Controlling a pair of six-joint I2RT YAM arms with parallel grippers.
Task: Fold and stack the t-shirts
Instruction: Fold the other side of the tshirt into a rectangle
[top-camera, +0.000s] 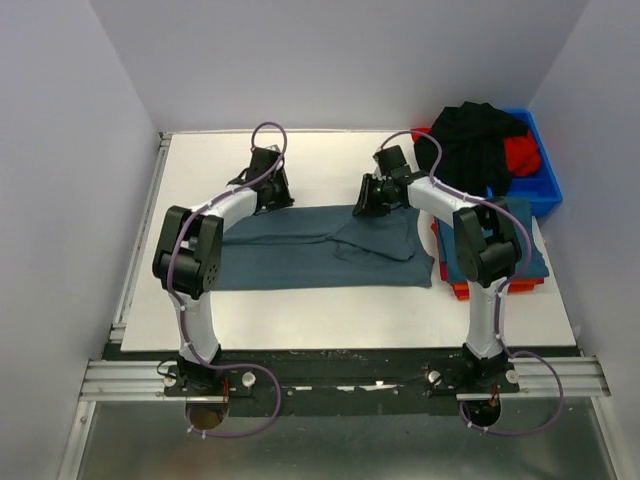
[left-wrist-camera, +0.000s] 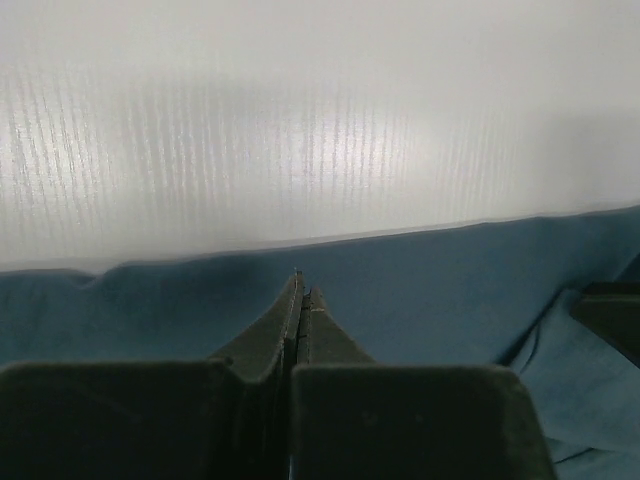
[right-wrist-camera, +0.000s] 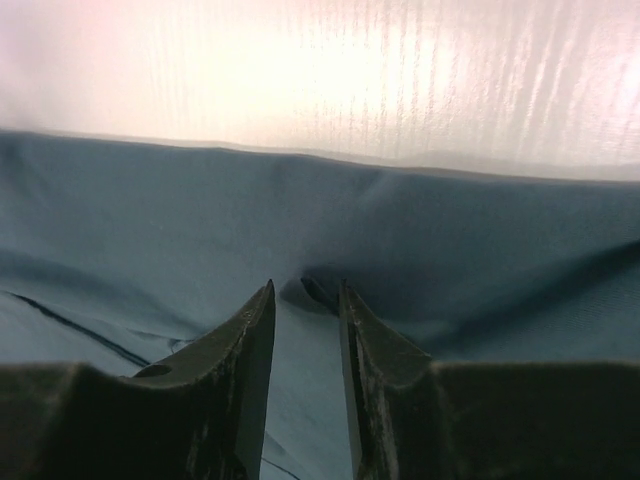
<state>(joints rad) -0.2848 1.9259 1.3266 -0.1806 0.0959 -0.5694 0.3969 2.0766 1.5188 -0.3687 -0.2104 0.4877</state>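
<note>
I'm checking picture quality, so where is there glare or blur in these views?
Right wrist view: strong pinkish-white glare washes out the table beyond the teal shirt. Left wrist view: milder glare, nearby jaws dark and soft. Top view: evenly lit, sharp.

The right arm (top-camera: 480, 235) covers much of the folded stack (top-camera: 530, 262) beside the teal-blue t-shirt (top-camera: 300, 262). Black cloth (top-camera: 475, 140) hides most of the blue bin (top-camera: 540, 185). Both wrist views cut that t-shirt off at their edges.
</note>
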